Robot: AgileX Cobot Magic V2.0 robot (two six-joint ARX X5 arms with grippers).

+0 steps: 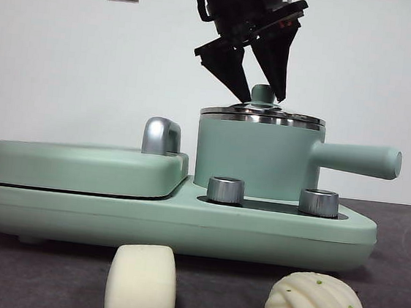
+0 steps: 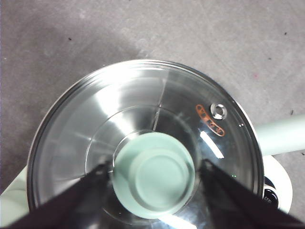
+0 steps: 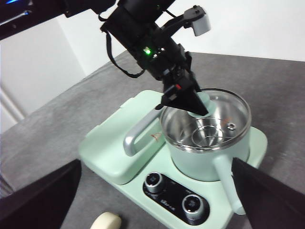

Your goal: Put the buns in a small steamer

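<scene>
The small steamer (image 1: 258, 156), a mint-green pot with a steel rim, sits on the right half of a green cooking base (image 1: 184, 221), its long handle (image 1: 356, 159) pointing right. Its glass lid (image 2: 143, 138) is still on, closing the rim all round. Through the glass the steel inner wall and a wire rack (image 3: 207, 133) at the bottom show; no bun is inside the pot.

The left gripper (image 1: 254, 93) comes down from above onto the lid. Its 2 black jaws are spread just wider than the green knob (image 2: 155, 174) and stand 1 on each side of it; whether they touch the knob cannot be told. The knob is not lifted.

Left of the pot, the flat hinged grill plate (image 1: 79, 166) lies closed, with a silver handle (image 1: 162, 136) at its right end. 2 silver dials (image 1: 225, 189) stand on the base in front of the pot.

Both buns lie on the grey table (image 1: 32, 268) near the camera, in front of the base. The smooth cream roll (image 1: 141, 283) is to the left, and the pleated round bun (image 1: 316, 307) with green specks is to the right, well apart from it.

The right gripper (image 3: 152, 224) waits high and away from the table, its 2 jaws wide apart and holding nothing.
</scene>
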